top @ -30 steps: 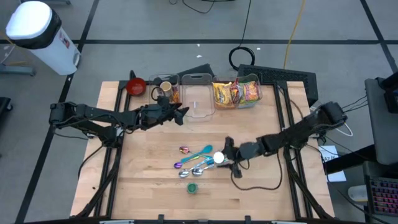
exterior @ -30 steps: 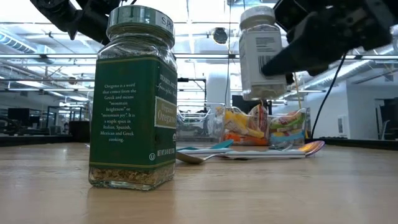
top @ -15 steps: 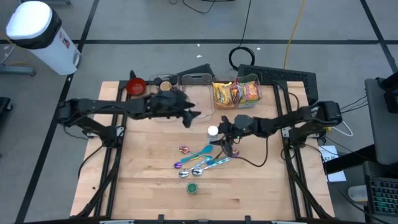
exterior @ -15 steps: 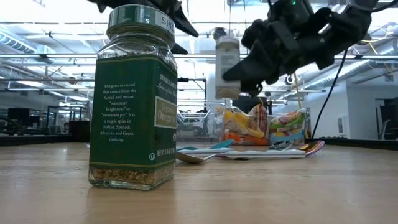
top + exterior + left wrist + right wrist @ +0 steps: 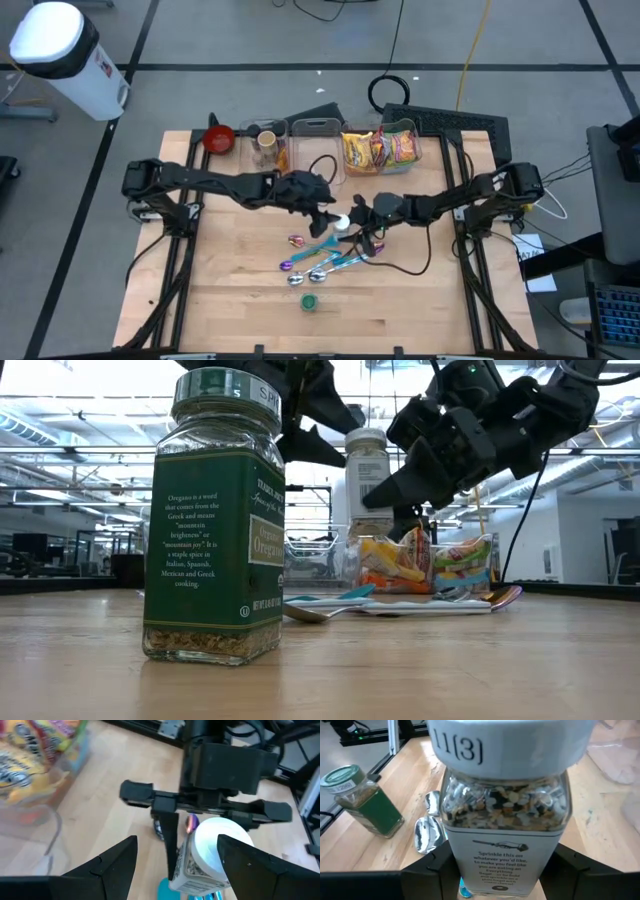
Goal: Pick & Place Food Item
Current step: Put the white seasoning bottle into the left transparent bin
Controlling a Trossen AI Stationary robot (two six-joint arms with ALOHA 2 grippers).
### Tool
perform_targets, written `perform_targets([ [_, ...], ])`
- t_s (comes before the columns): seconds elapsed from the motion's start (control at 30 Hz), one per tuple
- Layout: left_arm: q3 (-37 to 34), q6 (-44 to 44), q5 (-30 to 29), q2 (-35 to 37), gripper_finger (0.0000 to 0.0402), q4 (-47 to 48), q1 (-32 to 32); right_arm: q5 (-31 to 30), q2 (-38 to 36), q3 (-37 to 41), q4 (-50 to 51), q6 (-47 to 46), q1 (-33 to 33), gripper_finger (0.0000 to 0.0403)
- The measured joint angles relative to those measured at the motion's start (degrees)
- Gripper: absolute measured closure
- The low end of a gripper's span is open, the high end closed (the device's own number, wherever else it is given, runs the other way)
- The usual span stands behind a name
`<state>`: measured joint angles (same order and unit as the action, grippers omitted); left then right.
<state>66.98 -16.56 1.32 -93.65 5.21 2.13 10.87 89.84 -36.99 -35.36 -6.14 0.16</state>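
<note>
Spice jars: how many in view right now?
2. The white-lidded seasoning jar is held off the table in the right gripper, with the open left gripper facing it. The green oregano jar stands on the table's front part.

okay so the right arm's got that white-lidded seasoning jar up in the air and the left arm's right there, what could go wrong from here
1. The right gripper clamps the seasoning jar only near its base, leaving it top-heavy; it may tip or slip.
2. The left gripper is open and closing in around the jar's white lid; a misjudged handover could knock it loose.
3. The jar hangs above the spoons, so a drop would likely scatter them, perhaps reaching the oregano jar.
</note>
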Motion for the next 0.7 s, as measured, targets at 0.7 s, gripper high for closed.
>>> perform_targets([
  [0.7,0.0,5.0,2.87,-2.69,0.0119,-6.13,-4.17,0.15,0.07,0.02,0.24,0.87,0.09,0.0208],
])
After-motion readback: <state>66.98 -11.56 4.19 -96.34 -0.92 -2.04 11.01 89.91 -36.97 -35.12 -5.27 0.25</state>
